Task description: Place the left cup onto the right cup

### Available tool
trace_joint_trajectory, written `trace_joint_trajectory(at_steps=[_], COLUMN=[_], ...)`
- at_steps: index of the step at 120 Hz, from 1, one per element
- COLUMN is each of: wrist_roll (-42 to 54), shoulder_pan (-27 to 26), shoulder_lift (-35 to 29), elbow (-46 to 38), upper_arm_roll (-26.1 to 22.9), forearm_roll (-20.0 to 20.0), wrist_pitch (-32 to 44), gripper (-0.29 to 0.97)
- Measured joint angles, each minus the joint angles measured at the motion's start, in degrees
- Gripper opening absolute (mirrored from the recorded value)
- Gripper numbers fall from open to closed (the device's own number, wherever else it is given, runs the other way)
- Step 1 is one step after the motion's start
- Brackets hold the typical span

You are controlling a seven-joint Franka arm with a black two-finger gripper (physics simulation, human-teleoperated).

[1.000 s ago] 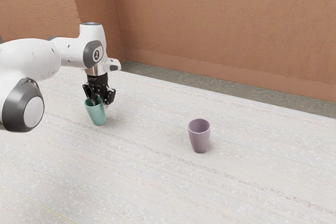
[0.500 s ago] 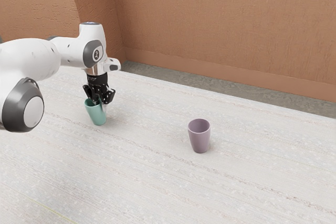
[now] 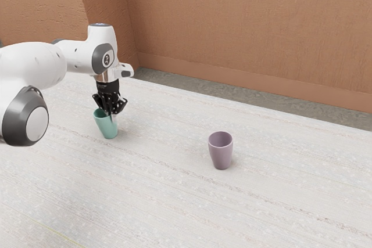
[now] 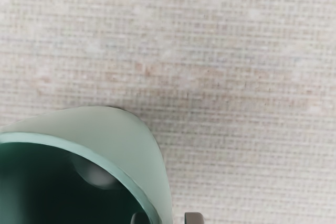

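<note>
The teal cup (image 3: 106, 125) stands slightly tilted on the table at the exterior view's left. My gripper (image 3: 110, 112) comes down from above onto its rim, still closing on the cup's wall with one finger inside and one outside. In the wrist view the teal cup (image 4: 105, 145) lies right under my hand, its dark inside showing, and a fingertip (image 4: 193, 217) stands just off the outer wall. The mauve cup (image 3: 220, 149) stands upright toward the exterior view's right, well apart from my hand.
The pale wood-grain table (image 3: 174, 201) stretches between and around both cups. A brown wall (image 3: 244, 27) runs along its far side, with a corner behind the arm.
My fingers have drawn closer together at the teal cup's rim. The cup and the arm have stayed almost where they were.
</note>
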Motion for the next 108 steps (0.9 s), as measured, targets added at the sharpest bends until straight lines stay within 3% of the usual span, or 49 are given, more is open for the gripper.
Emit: trace_joint_trajectory(at_steps=[108], wrist_roll=[-0.3], shoulder_pan=[-1.0], shoulder_lift=[-5.1], elbow=[-0.8], upper_arm_roll=[-0.1], forearm_roll=[0.6], wrist_pitch=[-0.9], gripper=[-0.11])
